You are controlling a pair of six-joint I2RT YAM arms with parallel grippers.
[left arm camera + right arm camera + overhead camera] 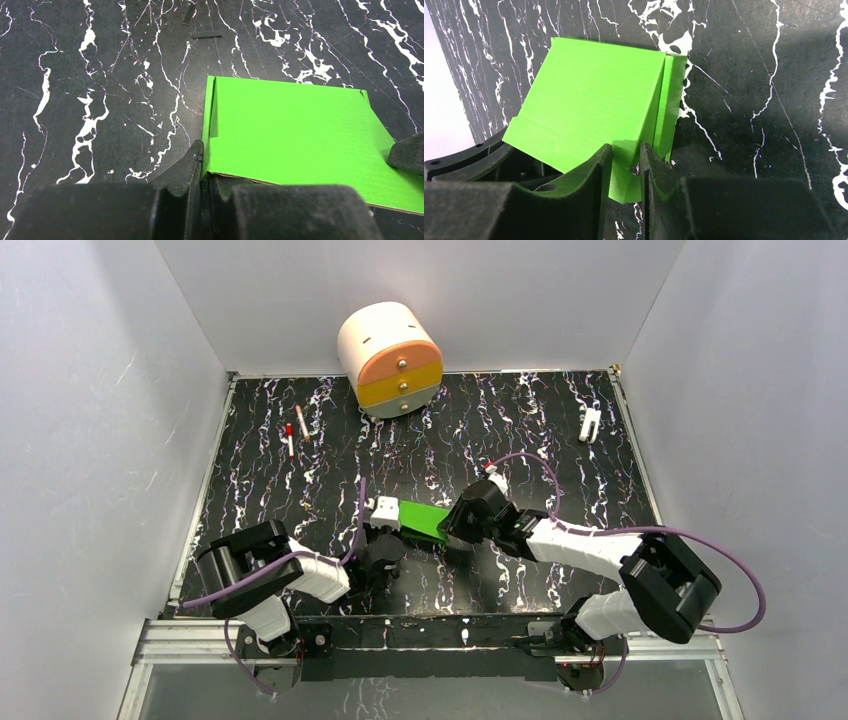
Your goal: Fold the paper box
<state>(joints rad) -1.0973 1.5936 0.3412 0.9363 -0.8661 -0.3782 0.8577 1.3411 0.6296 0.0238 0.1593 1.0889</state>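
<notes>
The paper box [424,519] is bright green card, lying low and partly folded on the black marbled table between my two grippers. In the left wrist view the box [295,130] shows a flat top panel and a folded-up left wall; my left gripper [204,165] is shut on its near left corner. In the right wrist view the box [594,100] is tilted up, with a narrow side flap on its right. My right gripper [625,160] is closed narrowly on a green corner flap. In the top view my left gripper [385,538] and right gripper [455,532] hold opposite ends.
A cream round drawer unit [390,360] with orange and yellow drawers stands at the back centre. Two small pens [296,432] lie at the back left. A white clip-like piece [590,425] lies at the back right. White walls enclose the table.
</notes>
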